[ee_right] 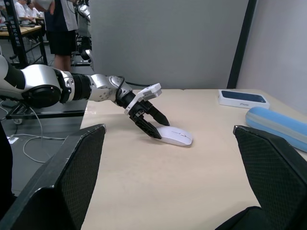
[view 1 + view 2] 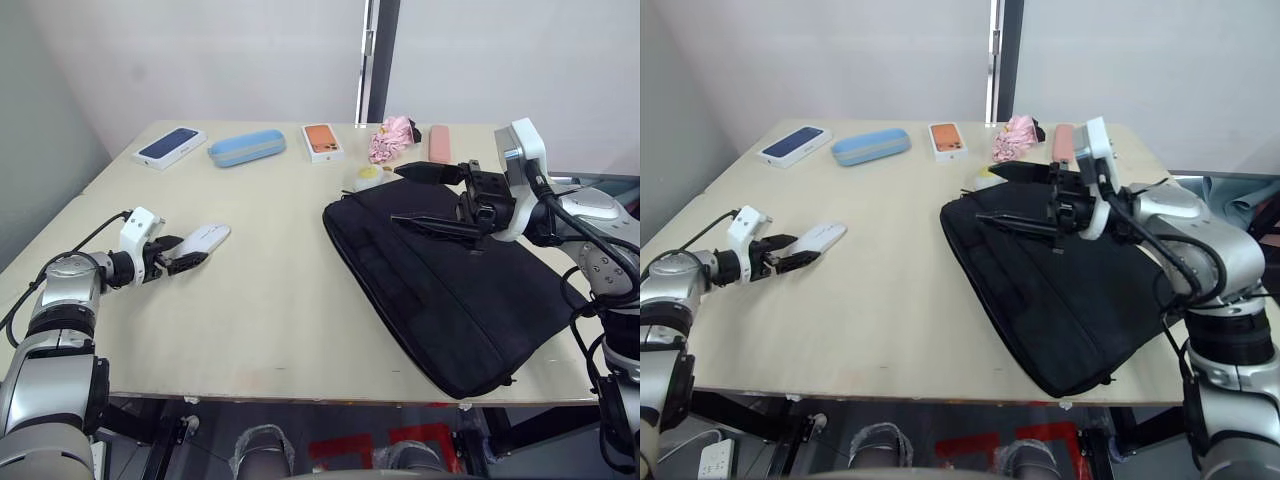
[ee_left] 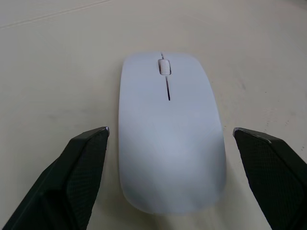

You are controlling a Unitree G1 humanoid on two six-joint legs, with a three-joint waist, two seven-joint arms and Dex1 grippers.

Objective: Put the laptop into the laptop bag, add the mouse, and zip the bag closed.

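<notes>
Left eye view: one mouse on the table, one laptop bag at its right side. Left gripper straddles the mouse's near end, jaws wide; right gripper hovers spread above the bag. Left wrist view adds the scroll wheel. Right wrist view adds one person standing behind.
</notes>
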